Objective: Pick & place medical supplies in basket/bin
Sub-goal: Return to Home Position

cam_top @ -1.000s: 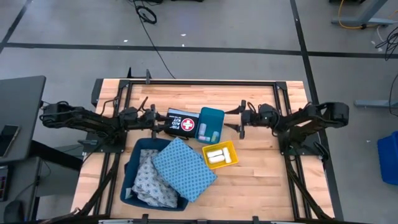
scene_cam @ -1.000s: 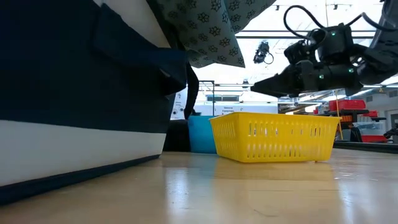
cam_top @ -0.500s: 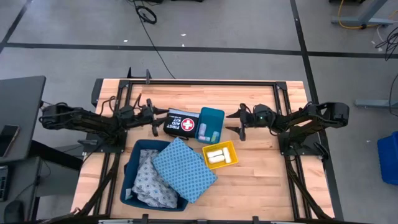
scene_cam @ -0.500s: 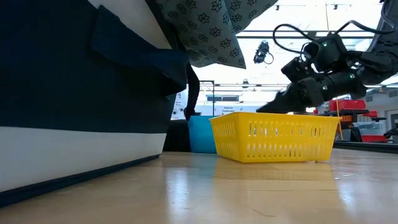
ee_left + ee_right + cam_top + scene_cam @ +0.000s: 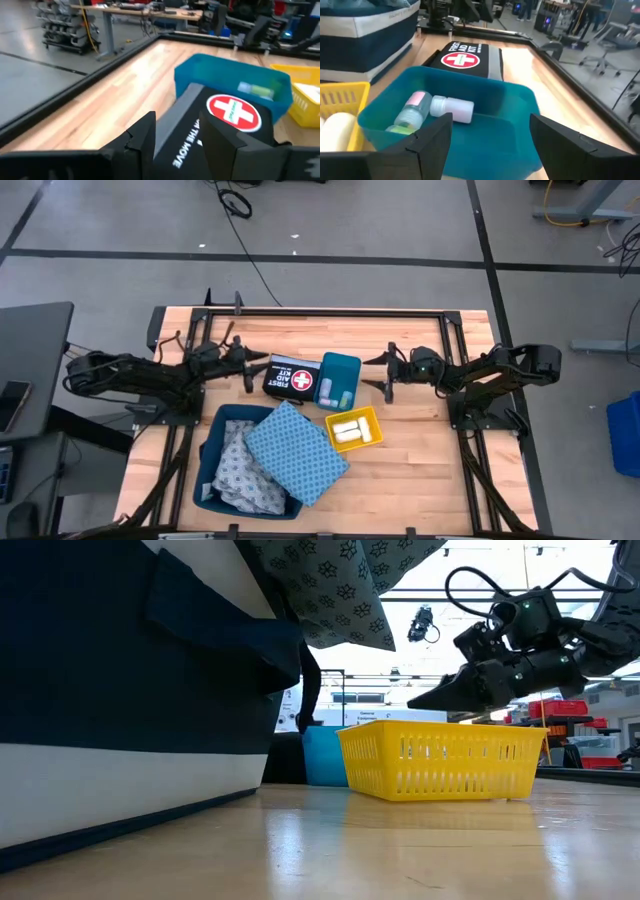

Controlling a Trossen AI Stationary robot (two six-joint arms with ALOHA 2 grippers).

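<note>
Now the left end effector and the right end effector hover above the counter, fingers apart, holding nothing.

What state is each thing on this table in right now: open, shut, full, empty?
left gripper: open, empty, beside the first aid kit.
right gripper: open, empty, beside the teal bin.
first aid kit: shut, lying flat.
teal bin: holds vials lying on their sides.
yellow basket: holds white rolls.
dark blue bin: holds both cloths.
blue cloth: on top, overhanging the rim.
grey cloth: partly underneath.
</note>
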